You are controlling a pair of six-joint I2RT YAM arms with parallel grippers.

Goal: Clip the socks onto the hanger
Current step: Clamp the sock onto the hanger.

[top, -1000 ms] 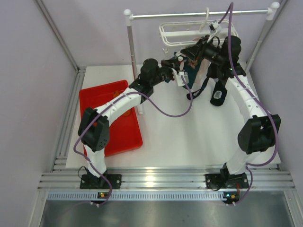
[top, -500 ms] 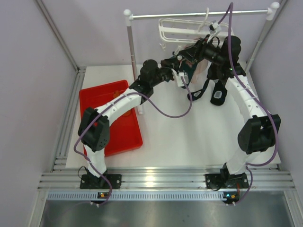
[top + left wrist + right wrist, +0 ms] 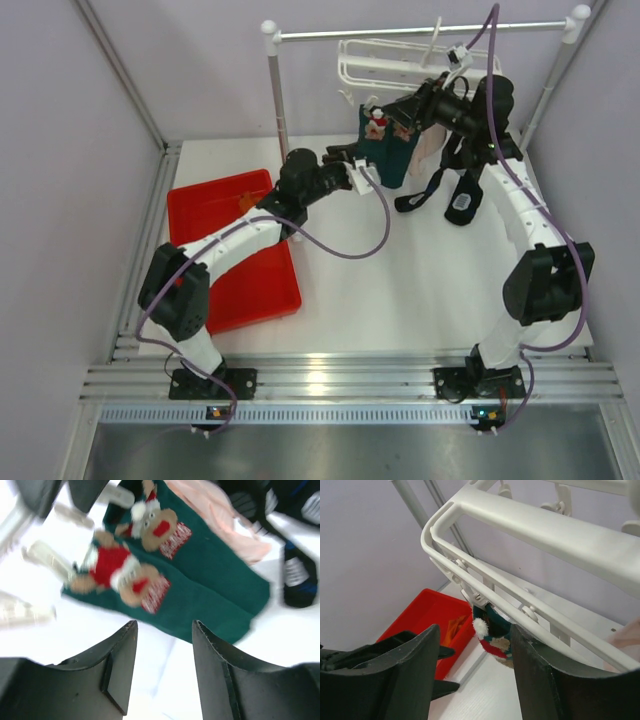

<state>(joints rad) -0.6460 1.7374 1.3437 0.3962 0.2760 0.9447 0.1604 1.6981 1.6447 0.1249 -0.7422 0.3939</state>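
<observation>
Two dark teal socks (image 3: 385, 150) with reindeer patches hang side by side from clips at the white hanger's (image 3: 385, 62) left end. In the left wrist view the teal socks (image 3: 200, 585) fill the space just beyond my left gripper (image 3: 162, 630), which is open and holds nothing. My left gripper (image 3: 352, 168) sits just left of the socks. My right gripper (image 3: 475, 635) is open just under the hanger frame (image 3: 530, 525), with a clipped teal sock (image 3: 492, 635) beyond its fingers. An orange sock (image 3: 452, 627) lies in the red tray (image 3: 427, 612).
The hanger hangs on a metal rail stand (image 3: 420, 30) at the back. Pale pink socks (image 3: 430, 145) and long black socks (image 3: 460, 200) hang to the right of the teal pair. The red tray (image 3: 275, 290) lies at the left, under the left arm.
Both grippers have opened. My left gripper has let go of the teal socks and drawn back to the left. The socks now hang straight from the hanger.
</observation>
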